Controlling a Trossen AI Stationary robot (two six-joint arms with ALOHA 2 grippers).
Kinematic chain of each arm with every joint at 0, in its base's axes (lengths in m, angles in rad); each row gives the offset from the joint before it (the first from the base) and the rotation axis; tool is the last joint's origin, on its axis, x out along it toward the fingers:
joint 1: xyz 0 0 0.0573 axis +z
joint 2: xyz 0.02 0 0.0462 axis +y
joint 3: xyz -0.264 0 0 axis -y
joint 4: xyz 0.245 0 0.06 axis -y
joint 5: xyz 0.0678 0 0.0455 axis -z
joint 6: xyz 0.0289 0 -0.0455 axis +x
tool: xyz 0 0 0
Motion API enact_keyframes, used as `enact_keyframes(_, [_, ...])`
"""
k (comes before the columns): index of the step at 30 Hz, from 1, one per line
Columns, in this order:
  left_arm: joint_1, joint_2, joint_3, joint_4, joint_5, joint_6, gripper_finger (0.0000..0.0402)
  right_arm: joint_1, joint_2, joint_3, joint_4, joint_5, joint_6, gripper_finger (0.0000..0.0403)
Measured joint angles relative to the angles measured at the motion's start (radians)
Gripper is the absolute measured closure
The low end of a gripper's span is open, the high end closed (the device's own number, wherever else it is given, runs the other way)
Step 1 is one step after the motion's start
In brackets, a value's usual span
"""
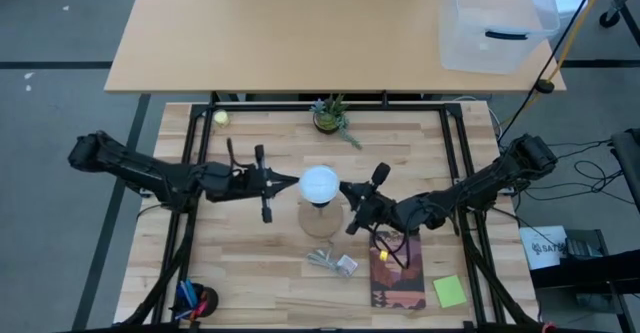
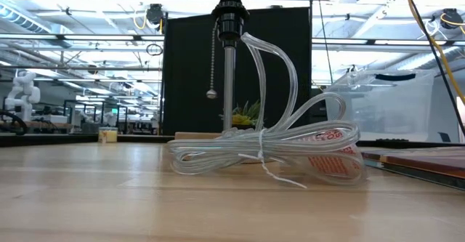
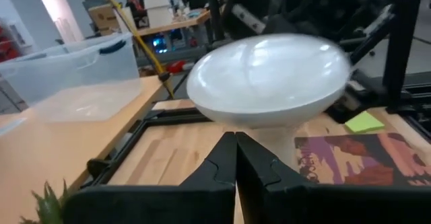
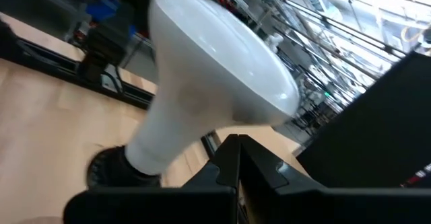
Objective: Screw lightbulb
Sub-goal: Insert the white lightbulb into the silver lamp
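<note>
While I watched from overhead, the lightbulb point(image 1: 319, 183) sat at the middle of the wooden worktop point(image 1: 250, 273), its white globe covering most of what carried it; only a bit of dark socket and a pale wooden base point(image 1: 322, 219) showed just below it. My left claw point(image 1: 283, 182) reached in from the left with its tip right at the globe's edge, and my right claw point(image 1: 348, 195) came in from the right, just beside the bulb. From that height I could not tell how either claw's fingers stood. A coiled clear cord point(image 1: 330, 261) lay near the base, with a book point(image 1: 396, 270) and a green sticky note point(image 1: 449, 291) to the right.

At worktop height, the cord point(image 2: 269, 151) filled the middle and hid the base. A metal stem point(image 2: 229, 82) rose to a black socket point(image 2: 229, 20) with a pull chain point(image 2: 213, 60), and the bulb itself was cut off by the frame's edge. Neither claw showed.

Past the left wrist, my left claw's fingers point(image 3: 222, 167) were pressed together, holding nothing, just under the blurred globe point(image 3: 269, 79).

Past the right wrist, my right claw's fingers point(image 4: 229, 163) were likewise closed and empty, close by the bulb's neck point(image 4: 175, 133), whose screw end disappeared into the dark socket point(image 4: 111, 167).
</note>
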Motion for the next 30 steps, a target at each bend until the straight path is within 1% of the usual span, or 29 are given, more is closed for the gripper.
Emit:
enact_keyframes(3, [-0.034,-0.03,0.0,-0.025,-0.04,0.006,0.0401,-0.011,0.0,0.0,0.005,0.008,-0.004,0.0403])
enact_keyframes(9, [-0.097,-0.053,0.0,-0.027,-0.041,0.034,0.0401,-0.041,0.0,0.0,0.028,0.009,-0.03,0.0403])
enact_keyframes(11, [-0.103,-0.051,0.0,-0.022,-0.018,0.039,0.0401,-0.048,0.0,0.0,0.044,0.008,-0.046,0.0403])
enact_keyframes(20, [-0.086,-0.035,0.0,0.03,0.021,0.05,0.0401,-0.056,0.0,0.0,0.104,-0.011,-0.123,0.0403])
enact_keyframes(25, [-0.052,-0.031,0.0,0.031,0.05,0.03,0.0401,-0.05,0.0,0.0,0.11,-0.011,-0.129,0.0403])
enact_keyframes(30, [-0.019,-0.025,0.0,0.031,0.056,0.002,0.0401,-0.038,0.0,0.0,0.11,-0.015,-0.131,0.0403])
